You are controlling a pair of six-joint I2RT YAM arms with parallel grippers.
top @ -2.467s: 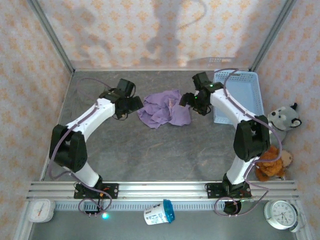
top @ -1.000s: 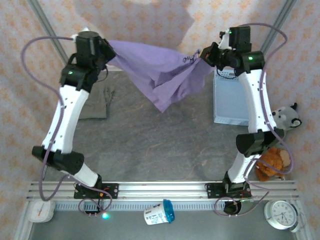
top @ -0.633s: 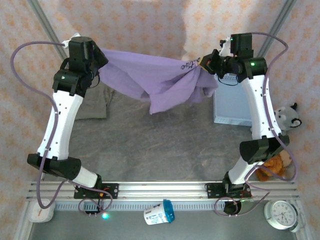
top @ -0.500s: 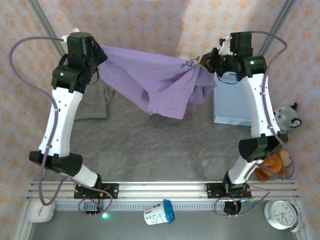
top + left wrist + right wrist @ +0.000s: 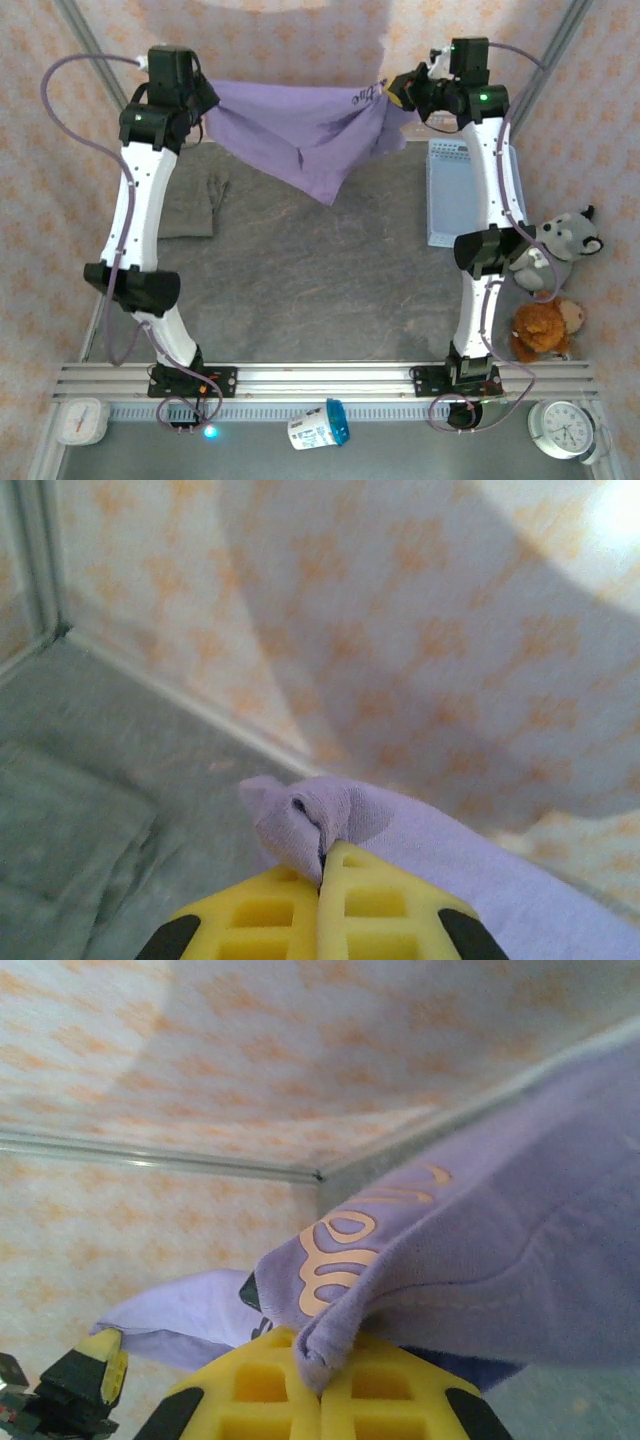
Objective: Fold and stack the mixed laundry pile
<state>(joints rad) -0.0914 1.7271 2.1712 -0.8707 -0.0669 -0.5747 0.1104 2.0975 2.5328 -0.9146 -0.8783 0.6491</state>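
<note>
The lavender-purple T-shirt (image 5: 300,135) hangs stretched in the air near the back wall, sagging to a point in the middle. My left gripper (image 5: 207,105) is shut on its left corner, and the yellow fingers (image 5: 380,910) pinch a bunched fold of the T-shirt (image 5: 330,815). My right gripper (image 5: 395,98) is shut on the right corner. There the T-shirt (image 5: 480,1240) shows orange lettering, its hem caught in that gripper (image 5: 325,1360). The olive-grey garment (image 5: 190,208) lies flat on the table at the left, below the left arm.
A light blue lattice basket (image 5: 470,190) stands at the back right. A grey wolf toy (image 5: 565,240) and a brown teddy (image 5: 545,325) lie right of the right arm. A cup (image 5: 320,425) and two clocks (image 5: 565,428) sit in front of the rail. Patterned walls close in on three sides.
Both arms lifted the T-shirt off the table earlier. Over the last second they drew back toward the wall and the cloth stayed hanging between them. Both grips have held.
</note>
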